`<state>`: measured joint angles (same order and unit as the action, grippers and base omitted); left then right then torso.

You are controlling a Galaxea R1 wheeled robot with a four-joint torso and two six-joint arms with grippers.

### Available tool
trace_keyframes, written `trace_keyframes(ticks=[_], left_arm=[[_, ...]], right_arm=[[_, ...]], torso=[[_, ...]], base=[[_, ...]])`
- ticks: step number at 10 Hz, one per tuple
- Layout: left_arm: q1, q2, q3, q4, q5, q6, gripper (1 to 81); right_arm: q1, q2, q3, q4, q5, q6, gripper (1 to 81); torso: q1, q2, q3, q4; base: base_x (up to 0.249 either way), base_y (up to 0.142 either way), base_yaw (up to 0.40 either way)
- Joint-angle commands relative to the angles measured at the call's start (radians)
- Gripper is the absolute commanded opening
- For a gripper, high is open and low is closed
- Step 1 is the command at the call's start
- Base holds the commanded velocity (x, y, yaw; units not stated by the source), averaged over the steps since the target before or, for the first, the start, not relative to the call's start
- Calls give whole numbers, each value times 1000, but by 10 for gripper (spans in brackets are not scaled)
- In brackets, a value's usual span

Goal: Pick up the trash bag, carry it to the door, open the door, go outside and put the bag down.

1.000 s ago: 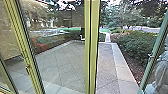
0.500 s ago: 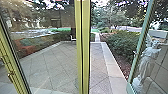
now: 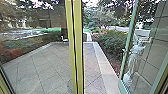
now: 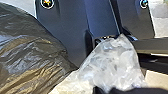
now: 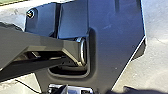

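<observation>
The dark, shiny plastic trash bag is by the robot's left wrist. The way out is just right of the tall yellow-green post. Driving too far left could make the bag hit that post and rip. I can't tell if either gripper is open or pinching.

Broad blue-black plate with round corner fittings, angular grey bar, silvery ring at its end

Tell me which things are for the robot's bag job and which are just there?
For the job:
- dark trash bag
- clear plastic, maybe part of it
- green-framed glass door
- paved yard

Just there:
- bushes
- trees
</observation>
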<state>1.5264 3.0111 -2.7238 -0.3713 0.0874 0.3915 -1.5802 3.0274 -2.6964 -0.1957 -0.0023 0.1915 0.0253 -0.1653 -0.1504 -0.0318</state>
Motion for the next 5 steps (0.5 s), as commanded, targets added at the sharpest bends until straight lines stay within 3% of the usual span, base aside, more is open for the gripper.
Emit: trace_keyframes(ticks=[1, 5], left_arm=[[-45, 0, 3, 3, 75, 4, 10], [-45, 2, 4, 2, 74, 4, 10]], right_arm=[[45, 1, 1, -8, -53, -1, 811], [47, 6, 1, -8, -54, 0, 811]], torso=[[0, 0, 0, 0], [0, 0, 0, 0]], base=[[0, 0, 0], [0, 0, 0]])
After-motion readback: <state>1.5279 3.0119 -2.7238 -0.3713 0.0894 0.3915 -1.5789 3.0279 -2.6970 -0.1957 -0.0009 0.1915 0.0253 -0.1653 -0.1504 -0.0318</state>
